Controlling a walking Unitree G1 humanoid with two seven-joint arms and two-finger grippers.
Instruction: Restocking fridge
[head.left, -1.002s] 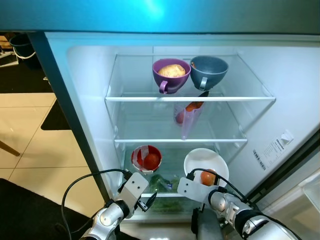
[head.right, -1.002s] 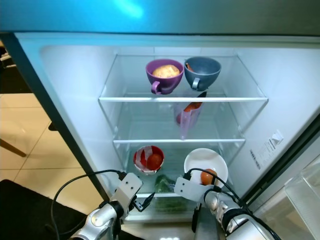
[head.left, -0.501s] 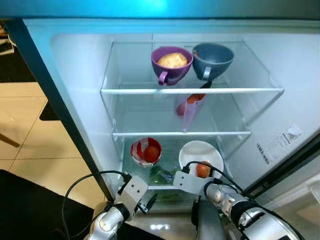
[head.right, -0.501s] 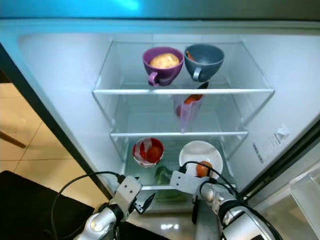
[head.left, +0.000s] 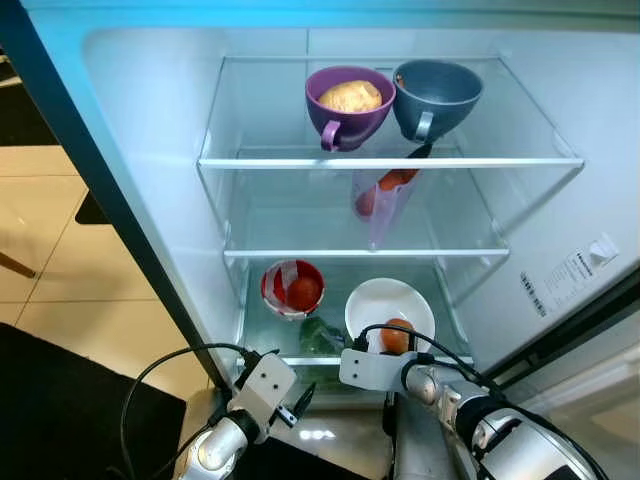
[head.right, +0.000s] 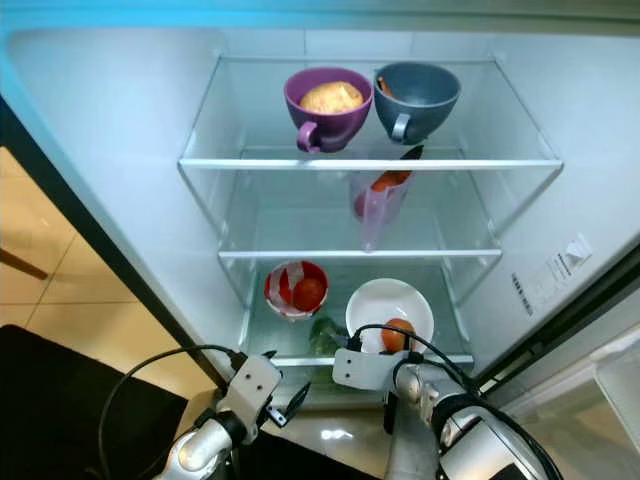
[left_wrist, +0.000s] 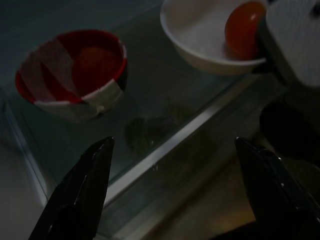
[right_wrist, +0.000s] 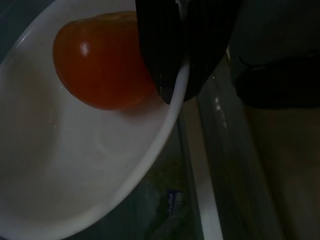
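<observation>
White bowl (head.left: 385, 303), round and glossy, sits on the fridge's lowest glass shelf (head.left: 350, 359), right of the red-and-white bowl (head.left: 291, 288). I see my right gripper (right_wrist: 172, 90) pinched on its near rim beside a smooth tomato (head.left: 397, 337). Left gripper (left_wrist: 175, 195) hangs spread apart below the shelf.

Top shelf (head.left: 260, 160): purple cup (head.left: 345, 105), grey cup (head.left: 435, 98). Bottom shelf (head.left: 262, 335): red bowl (head.left: 291, 287), white bowl (head.left: 385, 308).
</observation>
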